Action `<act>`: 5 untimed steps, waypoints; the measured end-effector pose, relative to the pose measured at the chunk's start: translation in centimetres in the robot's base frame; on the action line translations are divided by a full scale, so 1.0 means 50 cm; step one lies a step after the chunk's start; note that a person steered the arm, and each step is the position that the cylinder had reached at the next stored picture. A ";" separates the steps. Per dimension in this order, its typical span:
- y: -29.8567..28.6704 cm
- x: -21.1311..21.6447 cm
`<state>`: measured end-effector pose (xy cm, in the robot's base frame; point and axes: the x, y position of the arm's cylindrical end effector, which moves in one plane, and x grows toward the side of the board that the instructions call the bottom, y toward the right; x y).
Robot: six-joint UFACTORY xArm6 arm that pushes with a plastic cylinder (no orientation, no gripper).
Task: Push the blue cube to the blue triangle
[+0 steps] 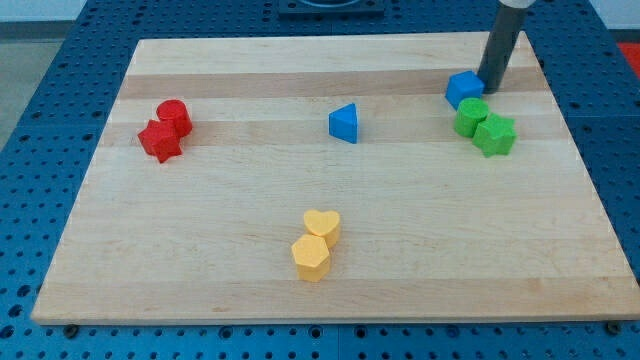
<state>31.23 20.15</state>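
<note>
The blue cube lies near the board's top right, just above the two green blocks. My tip stands right against the cube's right side. The blue triangle lies near the board's middle top, well to the left of the cube. The rod rises from the tip toward the view's top.
A green cylinder and a green star-like block sit just below the blue cube. A red cylinder and a red star-like block lie at the left. A yellow heart and a yellow hexagon lie at the bottom middle.
</note>
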 end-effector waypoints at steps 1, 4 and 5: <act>-0.030 0.002; -0.151 0.050; -0.198 0.057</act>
<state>34.06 10.24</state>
